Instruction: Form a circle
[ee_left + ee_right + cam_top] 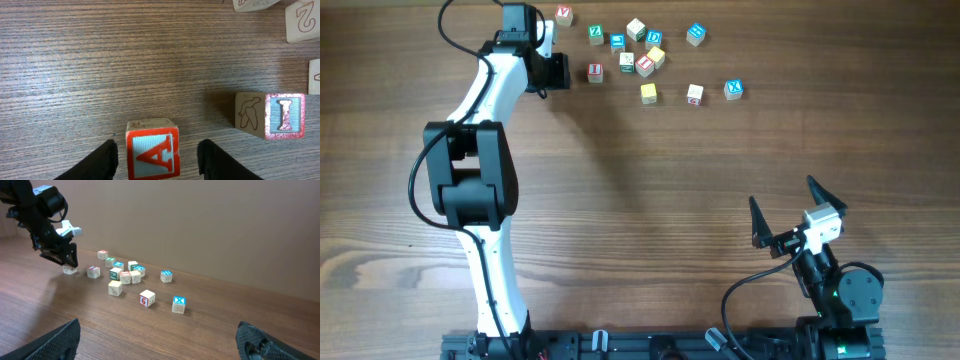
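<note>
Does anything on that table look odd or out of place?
Nothing damaged or spilled. The letter cubes lie loosely scattered, several skewed, forming no circle yet; the left end effector straddles the A cube.

1. The letter cubes [648, 94] are small wooden ones with red, blue, green or yellow faces.
2. Several sit close together in a loose cluster [644, 66].
3. The A cube [152, 155] stands upright, apart from the I cube [284, 116].

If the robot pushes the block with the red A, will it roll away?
Probably not: the A block is a cube with flat faces, so it should slide rather than roll. It looks wooden and stiff, so squeezing likely won't squash it.
</note>
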